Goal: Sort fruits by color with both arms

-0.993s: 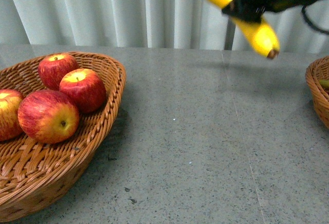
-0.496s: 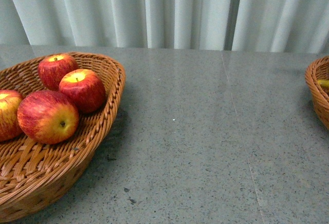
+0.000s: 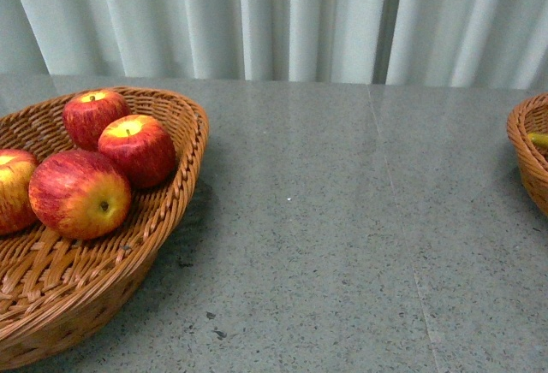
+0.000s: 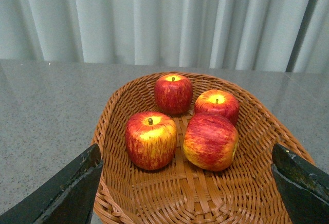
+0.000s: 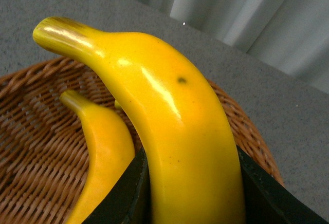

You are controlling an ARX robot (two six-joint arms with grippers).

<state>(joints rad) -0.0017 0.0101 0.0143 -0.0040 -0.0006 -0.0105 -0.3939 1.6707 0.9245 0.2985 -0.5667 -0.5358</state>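
Several red apples [image 3: 137, 146] with yellow patches lie in a wicker basket [image 3: 184, 193] at the left of the front view; neither arm shows there. In the left wrist view my left gripper [image 4: 187, 193] is open and empty above that basket [image 4: 257, 126], its jaws wide on either side of the apples [image 4: 150, 139]. In the right wrist view my right gripper [image 5: 193, 193] is shut on a yellow banana [image 5: 169, 126], held over a second wicker basket [image 5: 36, 147] where another banana [image 5: 103, 152] lies.
The grey speckled table [image 3: 342, 245] runs between the two baskets. The right basket's rim [image 3: 527, 155] shows at the right edge of the front view, with a bit of yellow inside. White curtains [image 3: 282, 14] hang behind the table.
One second ago my right gripper held the banana high at the upper right of the front view. It has since moved out of that view to the right. The apples have not moved.
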